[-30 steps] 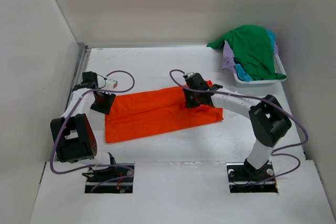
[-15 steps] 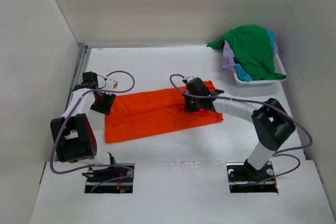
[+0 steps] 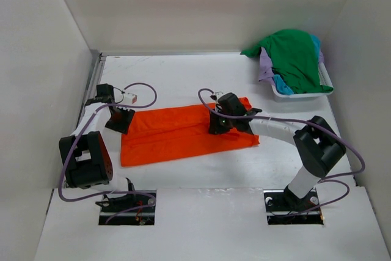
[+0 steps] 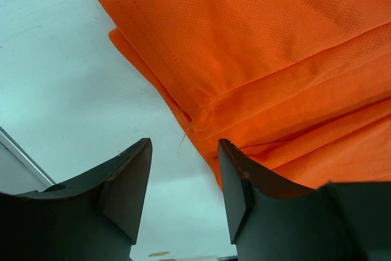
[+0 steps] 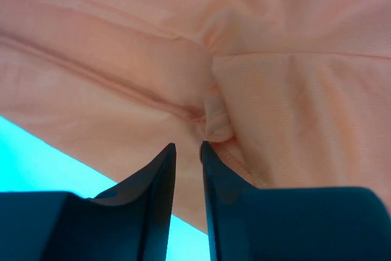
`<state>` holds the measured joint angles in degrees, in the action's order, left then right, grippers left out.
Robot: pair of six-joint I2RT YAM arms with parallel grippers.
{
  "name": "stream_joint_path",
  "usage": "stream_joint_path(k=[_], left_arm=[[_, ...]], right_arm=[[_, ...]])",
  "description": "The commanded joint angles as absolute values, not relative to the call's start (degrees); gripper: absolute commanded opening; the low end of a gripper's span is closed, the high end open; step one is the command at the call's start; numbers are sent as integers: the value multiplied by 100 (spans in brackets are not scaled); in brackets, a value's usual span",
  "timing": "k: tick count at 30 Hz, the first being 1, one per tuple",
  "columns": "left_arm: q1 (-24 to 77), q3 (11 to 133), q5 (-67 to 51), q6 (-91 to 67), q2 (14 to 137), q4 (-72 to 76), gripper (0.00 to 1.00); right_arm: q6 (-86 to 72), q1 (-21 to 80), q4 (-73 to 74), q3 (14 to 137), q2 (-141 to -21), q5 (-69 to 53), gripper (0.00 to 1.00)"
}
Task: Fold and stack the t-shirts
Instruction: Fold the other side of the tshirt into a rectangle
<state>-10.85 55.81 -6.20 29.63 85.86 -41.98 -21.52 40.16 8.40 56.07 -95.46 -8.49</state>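
The bright orange t-shirt lies folded into a long strip across the middle of the table. My left gripper hovers at its far left corner. In the left wrist view that gripper is open over bare table, with the shirt's hem just beyond its right finger. My right gripper rests on the right part of the strip. Its jaws stand a narrow gap apart, with a small bunched wrinkle just past the tips and nothing clamped. The dark green shirt, lavender shirt and teal shirt are heaped at the back right.
A white basket at the back right holds the heap of shirts. White walls close in the table on three sides. A metal rail runs along the left edge. Purple cables loop over both arms.
My right gripper slid a little toward the near left along the orange strip, and the cloth's right end shifted with it. The left arm stayed still.
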Motion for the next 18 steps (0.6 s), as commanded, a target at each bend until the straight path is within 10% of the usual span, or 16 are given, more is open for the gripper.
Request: stream_joint_path(k=[1, 18], left_arm=[[-1138, 5476, -668, 2997, 8543, -4052, 46], [-1323, 6301, -888, 2989, 8533, -3878, 51]], right_arm=[[-1996, 4126, 545, 5363, -8994, -1344, 33], [-3129, 3019, 1679, 5150, -8479, 1062, 29]])
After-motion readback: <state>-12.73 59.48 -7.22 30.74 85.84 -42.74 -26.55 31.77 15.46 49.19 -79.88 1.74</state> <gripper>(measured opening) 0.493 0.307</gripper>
